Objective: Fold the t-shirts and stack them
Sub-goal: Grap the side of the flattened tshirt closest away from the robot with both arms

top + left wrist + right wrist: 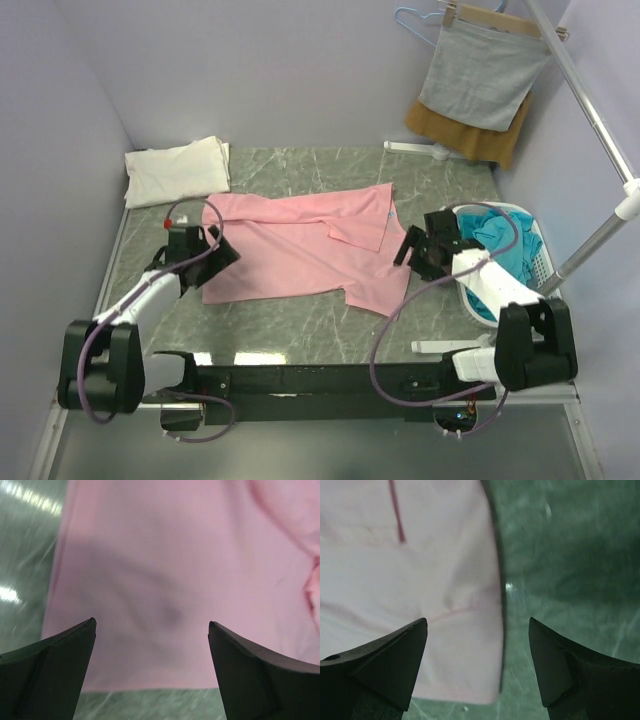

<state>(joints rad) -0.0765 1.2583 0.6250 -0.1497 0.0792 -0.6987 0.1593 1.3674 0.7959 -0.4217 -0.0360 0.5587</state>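
From above, a pink t-shirt (290,245) lies spread out in the middle of a green marbled bench (300,330), partly folded, with one flap turned over towards its right side. A cream-white t-shirt (177,170) sits folded at the far left corner of the bench, well apart from the pink one. At the right edge stands a white basket (541,262) with teal-blue t-shirts (500,240) bunched inside. The left claw (222,252) hangs over the pink t-shirt's left edge. The right claw (408,250) is just beside its right edge, between the shirt and the basket. Beyond the far right corner, a grey cloth (480,75) is clipped to a hanger above a mustard-brown cloth (455,135).

Looking down from the left wrist, the left claw (151,622) is spread wide with nothing between its two dark fingers. The pink t-shirt (175,555) fills most of the view beneath it. Bare bench (25,555) shows on the left and along the bottom.

Looking down from the right wrist, the right claw (477,619) is also spread wide and has hold of nothing. The edge of the pink t-shirt (395,580) runs down between the fingers, cloth on the left and green bench (570,555) on the right. This view is blurred, and I cannot tell whether the fingers touch the cloth.
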